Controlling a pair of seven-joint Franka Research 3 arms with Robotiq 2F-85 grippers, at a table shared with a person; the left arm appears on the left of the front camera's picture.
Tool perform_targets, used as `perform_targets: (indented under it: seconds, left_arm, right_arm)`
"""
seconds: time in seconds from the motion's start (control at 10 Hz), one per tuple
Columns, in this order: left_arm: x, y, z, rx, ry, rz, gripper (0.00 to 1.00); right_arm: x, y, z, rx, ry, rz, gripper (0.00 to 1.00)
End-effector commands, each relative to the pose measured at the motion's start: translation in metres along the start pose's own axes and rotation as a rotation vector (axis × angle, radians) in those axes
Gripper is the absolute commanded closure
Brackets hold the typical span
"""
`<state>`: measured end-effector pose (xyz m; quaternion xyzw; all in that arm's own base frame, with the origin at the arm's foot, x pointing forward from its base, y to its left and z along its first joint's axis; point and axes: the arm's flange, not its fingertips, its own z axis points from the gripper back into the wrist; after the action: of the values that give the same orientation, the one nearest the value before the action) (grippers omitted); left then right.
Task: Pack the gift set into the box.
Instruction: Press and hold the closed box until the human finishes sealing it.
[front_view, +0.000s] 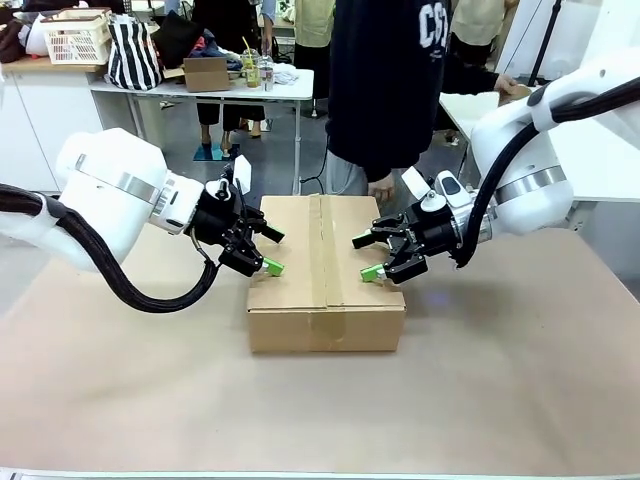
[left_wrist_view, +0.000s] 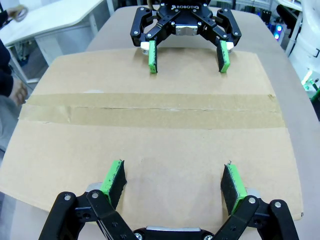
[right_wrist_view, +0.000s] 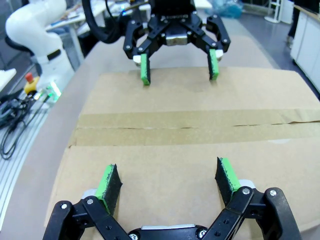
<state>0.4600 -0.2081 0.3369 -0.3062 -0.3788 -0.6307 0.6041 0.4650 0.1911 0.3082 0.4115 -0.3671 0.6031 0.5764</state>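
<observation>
The box (front_view: 325, 300) lies in the middle of the table with its flaps closed and brown tape (front_view: 322, 250) along the centre seam. My left gripper (front_view: 270, 252) is open at the box's left top edge, its green pads (left_wrist_view: 114, 177) spread just above the cardboard (left_wrist_view: 150, 145). Facing it at the right top edge, my right gripper (front_view: 365, 257) is open too, with nothing between its pads (right_wrist_view: 227, 175) over the lid (right_wrist_view: 200, 155). Each wrist view has the other gripper across the tape: the right gripper (left_wrist_view: 188, 56) and the left gripper (right_wrist_view: 179, 66). The gift set is out of view.
A person in a dark top stands at the far edge behind the box, one hand (front_view: 380, 186) hanging near its back. The table (front_view: 500, 400) is covered in brown paper. A white table (front_view: 200, 85) with bags stands farther back. Cables (right_wrist_view: 15, 115) lie beside the table.
</observation>
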Motion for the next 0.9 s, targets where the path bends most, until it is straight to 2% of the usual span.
perform_targets:
  seconds: [0.0,0.8]
  left_arm:
    - [-0.0016,-0.0009,-0.0005,-0.002,0.000,-0.010,0.00]
    - [-0.0016,-0.0009,-0.0005,-0.002,0.000,-0.010,0.00]
  right_arm:
    - [-0.0002,0.0013,0.0006,-0.010,0.008,0.005,0.00]
    - [-0.0002,0.0013,0.0006,-0.010,0.008,0.005,0.00]
